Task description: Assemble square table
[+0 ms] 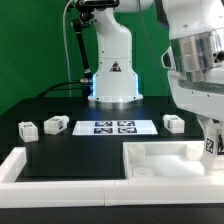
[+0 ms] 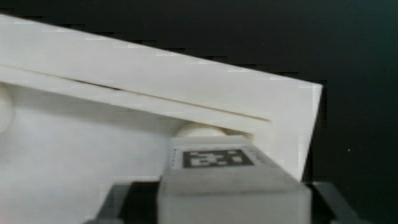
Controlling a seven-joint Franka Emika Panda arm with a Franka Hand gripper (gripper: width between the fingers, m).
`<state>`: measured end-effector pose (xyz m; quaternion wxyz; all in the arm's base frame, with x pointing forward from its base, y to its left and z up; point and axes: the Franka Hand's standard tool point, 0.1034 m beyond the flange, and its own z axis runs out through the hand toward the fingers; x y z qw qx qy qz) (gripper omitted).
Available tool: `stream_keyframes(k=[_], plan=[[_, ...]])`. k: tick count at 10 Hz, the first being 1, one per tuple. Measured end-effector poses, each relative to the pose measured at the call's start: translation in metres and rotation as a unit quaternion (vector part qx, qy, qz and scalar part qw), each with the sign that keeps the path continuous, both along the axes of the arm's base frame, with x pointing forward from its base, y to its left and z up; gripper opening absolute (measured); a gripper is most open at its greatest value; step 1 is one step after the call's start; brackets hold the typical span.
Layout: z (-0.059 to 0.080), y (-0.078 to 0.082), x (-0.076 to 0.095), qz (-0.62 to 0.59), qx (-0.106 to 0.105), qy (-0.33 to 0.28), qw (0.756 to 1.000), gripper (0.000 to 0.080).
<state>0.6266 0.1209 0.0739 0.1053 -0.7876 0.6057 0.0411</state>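
Warning triangle (image 1: 114, 70) on arm base (image 1: 113, 88)

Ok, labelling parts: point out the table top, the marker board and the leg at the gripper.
table top (image 1: 160, 148), exterior view, raised rim
marker board (image 1: 113, 127), exterior view, its middle
leg (image 2: 217, 157), wrist view, its tag

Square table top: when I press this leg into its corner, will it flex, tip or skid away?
Probably stiff: the square table top looks like moulded plastic with a raised rim. Tipping seems unlikely, since it lies flat and broad. Sliding is the likelier risk on the smooth black table if the gripper presses the leg down.
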Motion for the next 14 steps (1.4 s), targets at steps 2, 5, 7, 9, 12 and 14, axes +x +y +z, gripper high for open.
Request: stream_keyframes(k=[2, 5, 7, 9, 12, 14], plan=[[0.003, 0.002, -0.008, 0.196, -0.027, 0.007, 0.980, 0.0553], [0.005, 0.001, -0.005, 0.320, -0.032, -0.017, 0.947, 0.0644], [0.006, 0.001, -0.001, 0.420, -0.049, -0.041, 0.905, 0.0648], [0.010, 0.012, 0.010, 0.596, -0.106, -0.102, 0.789, 0.0649], [0.009, 0.012, 0.009, 0.588, -0.107, -0.105, 0.795, 0.0608], [0.009, 0.010, 0.009, 0.549, -0.106, -0.100, 0.823, 0.0428]])
